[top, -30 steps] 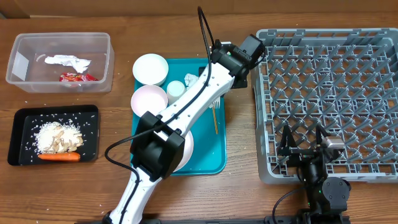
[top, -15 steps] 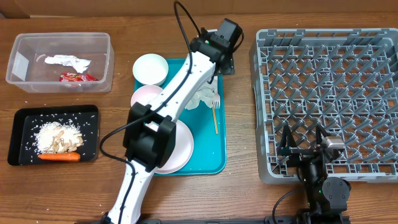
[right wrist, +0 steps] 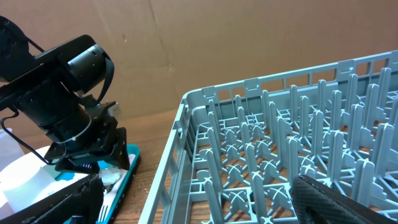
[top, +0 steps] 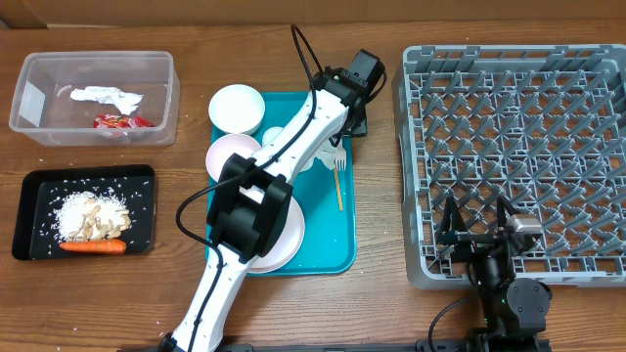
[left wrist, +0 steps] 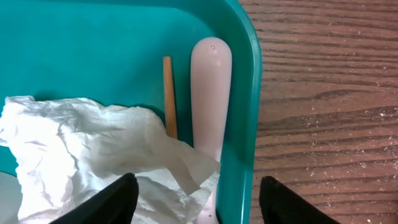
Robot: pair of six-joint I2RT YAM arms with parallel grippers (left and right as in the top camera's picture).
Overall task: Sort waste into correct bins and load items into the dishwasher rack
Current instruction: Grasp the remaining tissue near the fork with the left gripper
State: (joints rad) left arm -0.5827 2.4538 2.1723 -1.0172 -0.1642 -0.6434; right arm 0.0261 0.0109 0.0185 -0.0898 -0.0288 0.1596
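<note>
Near the far edge's middle, the left gripper (left wrist: 194, 193) hangs spread over a crumpled napkin (left wrist: 81, 149) in the far-right corner of the tray (left wrist: 245, 93). Light and soft, the napkin should pinch at any raised fold. By the near edge, the right gripper (top: 476, 220) is spread.

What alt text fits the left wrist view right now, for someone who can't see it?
The open claw hovers over a crumpled white napkin lying in the corner of a teal tray. Partly under the napkin, a white fork handle and a thin wooden stick lie along the tray's rim, with wooden table beyond.
</note>
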